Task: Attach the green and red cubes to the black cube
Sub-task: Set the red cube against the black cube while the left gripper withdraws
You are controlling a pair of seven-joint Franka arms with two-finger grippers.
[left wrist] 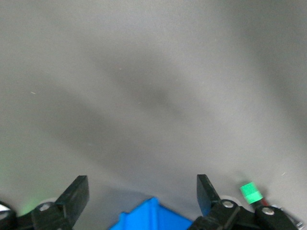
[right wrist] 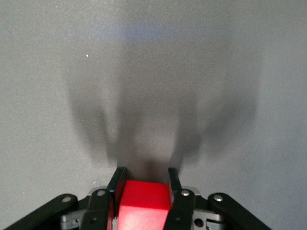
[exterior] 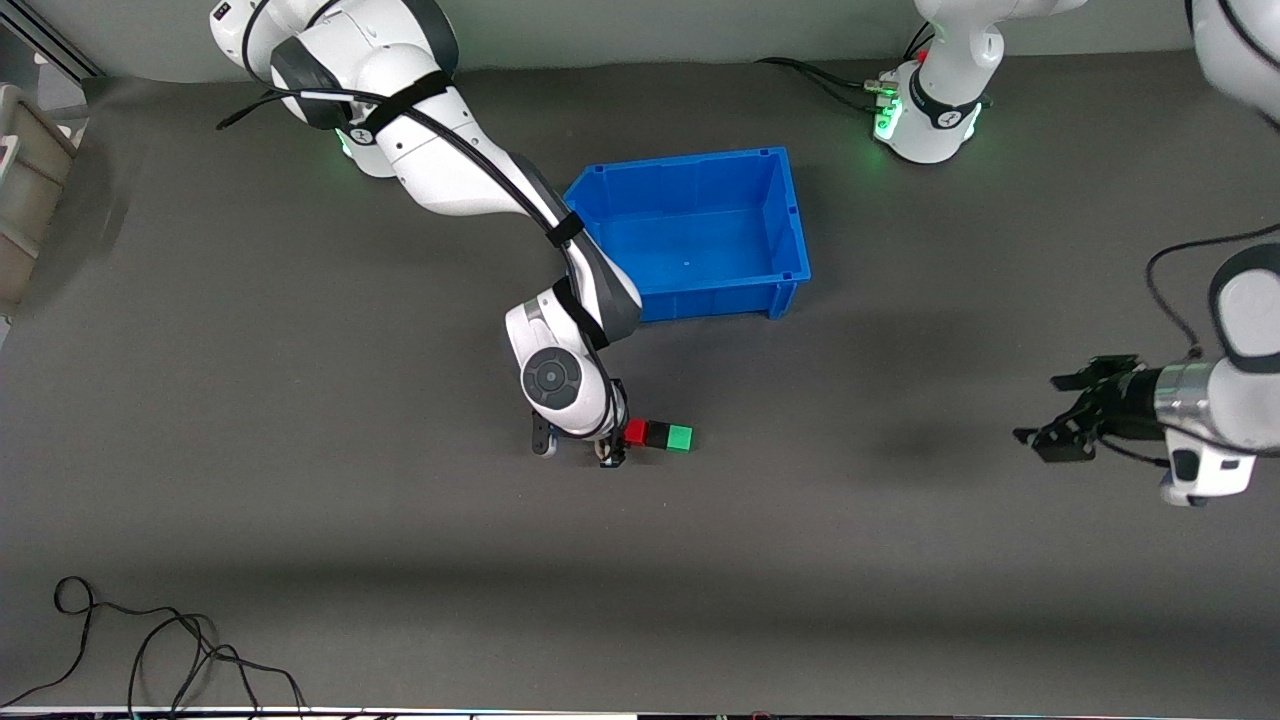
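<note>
The red cube (exterior: 636, 432), black cube (exterior: 657, 434) and green cube (exterior: 680, 437) stand touching in a row on the grey mat, nearer the front camera than the blue bin, with the black one in the middle. My right gripper (exterior: 625, 441) is down at the mat, shut on the red cube. In the right wrist view the red cube (right wrist: 144, 203) sits between the fingers (right wrist: 116, 184), and the black and green cubes are hidden. My left gripper (exterior: 1065, 415) is open and empty, in the air over the mat at the left arm's end. The left wrist view shows the green cube (left wrist: 251, 193).
The blue bin (exterior: 795, 230) stands empty on the mat between the two bases; its corner (left wrist: 151, 218) shows in the left wrist view. A beige container (exterior: 30, 190) is at the right arm's end. Loose cables (exterior: 150, 650) lie near the front edge.
</note>
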